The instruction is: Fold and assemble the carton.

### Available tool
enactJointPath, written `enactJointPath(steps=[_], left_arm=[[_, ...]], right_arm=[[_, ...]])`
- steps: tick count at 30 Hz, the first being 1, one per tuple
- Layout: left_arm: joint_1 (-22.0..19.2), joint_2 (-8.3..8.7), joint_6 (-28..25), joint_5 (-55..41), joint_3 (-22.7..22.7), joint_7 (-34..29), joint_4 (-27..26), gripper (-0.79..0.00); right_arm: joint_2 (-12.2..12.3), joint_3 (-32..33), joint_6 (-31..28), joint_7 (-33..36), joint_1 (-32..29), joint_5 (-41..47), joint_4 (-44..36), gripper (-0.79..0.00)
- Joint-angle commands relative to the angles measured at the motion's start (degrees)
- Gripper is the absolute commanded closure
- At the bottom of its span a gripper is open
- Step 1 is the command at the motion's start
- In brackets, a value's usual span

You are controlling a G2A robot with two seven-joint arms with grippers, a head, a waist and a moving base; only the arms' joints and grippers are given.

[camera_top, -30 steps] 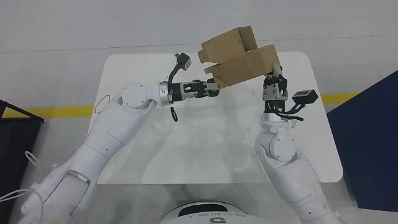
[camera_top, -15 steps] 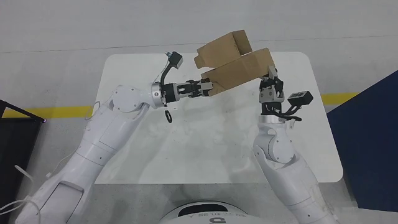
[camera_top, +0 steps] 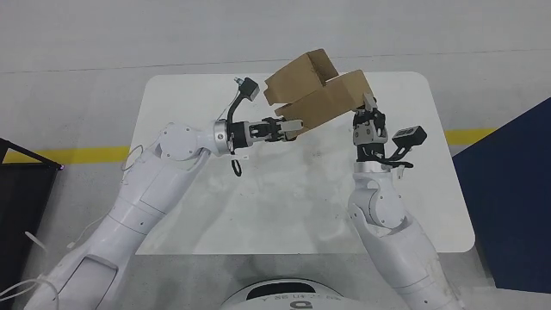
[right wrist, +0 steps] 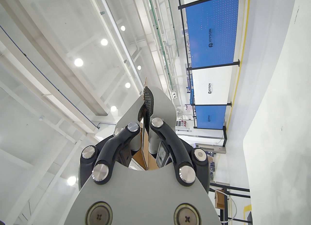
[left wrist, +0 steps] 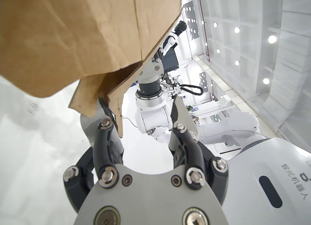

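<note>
Top view: you see the carton (camera_top: pixel 314 95), a brown, partly folded piece of cardboard with one flap raised, held in the air and tilted. The white bench (camera_top: pixel 258 215) lies below the carton, with its far edge near the carton's raised flap. The right end effector (camera_top: pixel 366 114) is at the carton's end nearest the right arm. In the right wrist view its fingers (right wrist: pixel 155 104) are pressed close together, gripping a thin cardboard edge between the pads. The left end effector (camera_top: pixel 291 127) is at the carton's opposite, lower end. In the left wrist view you find it spread wide (left wrist: pixel 141 111) and gripping nothing. One finger (left wrist: pixel 107 123) sits just beside a hanging flap of the carton, but you cannot tell whether it touches the flap. The other finger (left wrist: pixel 179 111) stands well apart from the cardboard. The same view shows the carton's creased underside above the left end effector, with the right arm's wrist beyond the carton. On the floor, a yellow stripe (camera_top: pixel 86 153) runs well apart from the carton, past the bench on the left arm's side.
</note>
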Motion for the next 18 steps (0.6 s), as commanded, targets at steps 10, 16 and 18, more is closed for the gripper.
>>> enactJointPath(steps=[10,16,18], left_arm=[[1.03,-0.01,-0.89,0.56,-1.14,0.38,-1.08,0.0],[2.26,0.4,-0.81,1.53,-2.66,-0.11,-2.43,0.0],[2.53,0.49,-0.62,1.94,-2.97,-0.23,-2.93,0.0]], right_arm=[[-0.58,1.03,0.56,1.2,-0.81,0.76,0.36,0.0],[-0.9,1.51,0.96,1.72,-1.03,1.26,0.43,0.0],[-0.99,1.48,0.92,2.23,-1.16,0.92,0.32,0.0]])
